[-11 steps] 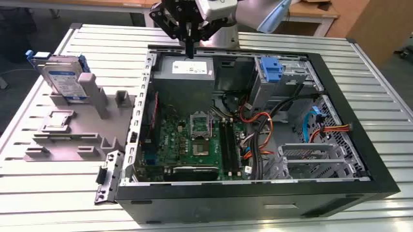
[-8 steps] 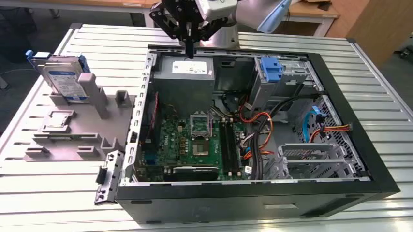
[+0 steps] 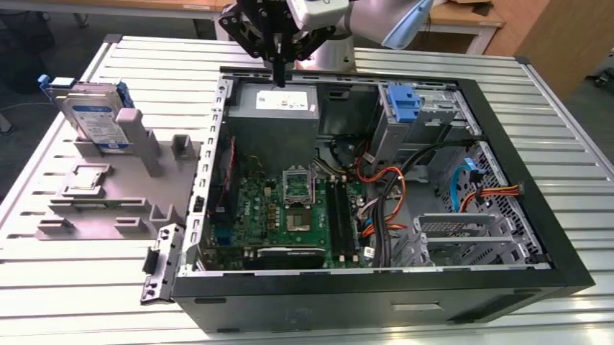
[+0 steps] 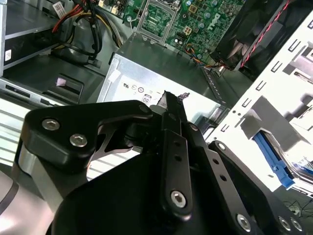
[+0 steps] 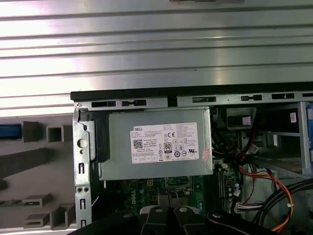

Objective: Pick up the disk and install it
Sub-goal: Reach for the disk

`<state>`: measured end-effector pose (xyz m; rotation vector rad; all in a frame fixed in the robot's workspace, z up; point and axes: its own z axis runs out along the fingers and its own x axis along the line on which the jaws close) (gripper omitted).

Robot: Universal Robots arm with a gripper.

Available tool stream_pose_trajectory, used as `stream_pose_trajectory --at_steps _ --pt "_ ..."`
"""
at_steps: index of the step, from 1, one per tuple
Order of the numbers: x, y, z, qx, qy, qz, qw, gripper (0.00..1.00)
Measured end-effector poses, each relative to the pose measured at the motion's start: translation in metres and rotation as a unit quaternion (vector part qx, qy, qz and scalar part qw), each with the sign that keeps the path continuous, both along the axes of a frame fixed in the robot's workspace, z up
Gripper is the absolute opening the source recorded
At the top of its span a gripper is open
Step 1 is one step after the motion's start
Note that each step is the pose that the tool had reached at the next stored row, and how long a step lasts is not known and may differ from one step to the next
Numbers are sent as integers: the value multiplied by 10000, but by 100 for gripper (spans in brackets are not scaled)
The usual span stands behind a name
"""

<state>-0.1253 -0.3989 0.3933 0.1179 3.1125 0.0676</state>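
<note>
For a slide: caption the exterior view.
End effector hovers over the power supply; the disk stands in its holder.

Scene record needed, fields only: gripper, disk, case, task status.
gripper: poised over the power supply inside the case, fingers shut, holding nothing
disk: upright in the grey fixture, outside the case on the exterior view's left
case: lying open, motherboard exposed
blue bracket: at the drive cage, on the exterior view's right of the power supply
status: disk not yet picked up
</note>
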Motion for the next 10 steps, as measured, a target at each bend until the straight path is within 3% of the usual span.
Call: stream_pose_trajectory --at_steps 10 --pt "-25 -1 0 0 0 0 10000 10"
